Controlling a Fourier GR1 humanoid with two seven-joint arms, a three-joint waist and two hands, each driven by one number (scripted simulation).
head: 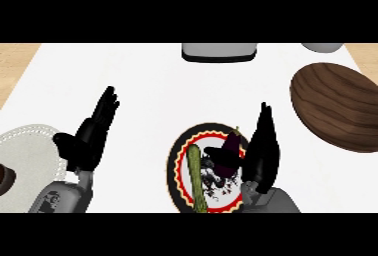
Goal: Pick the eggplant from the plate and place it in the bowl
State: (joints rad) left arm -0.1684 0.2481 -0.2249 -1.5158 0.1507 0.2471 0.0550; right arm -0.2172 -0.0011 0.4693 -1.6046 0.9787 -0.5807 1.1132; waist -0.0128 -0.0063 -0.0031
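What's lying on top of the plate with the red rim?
A long green vegetable and the dark eggplant. The right robot hand covers the right side of the plate, so anything there is hidden.

We see a white counter (148, 85) filling most of the frame. At lower centre lies a plate (179, 165) with a red, yellow and black rim. On it we note a dark purple eggplant (234, 142) at its right side and a long green vegetable (196, 175) at its left.

The right hand (260, 155) is at the plate's right edge, fingers straight and pointing up the frame, thumb lying against the eggplant.

The left hand (90, 137) shows at left, open, fingers up.

A wooden board (336, 107) sits at upper right, well apart from the plate. A pale dish (26, 142) lies at lower left. A grey block (219, 51) stands at top centre.
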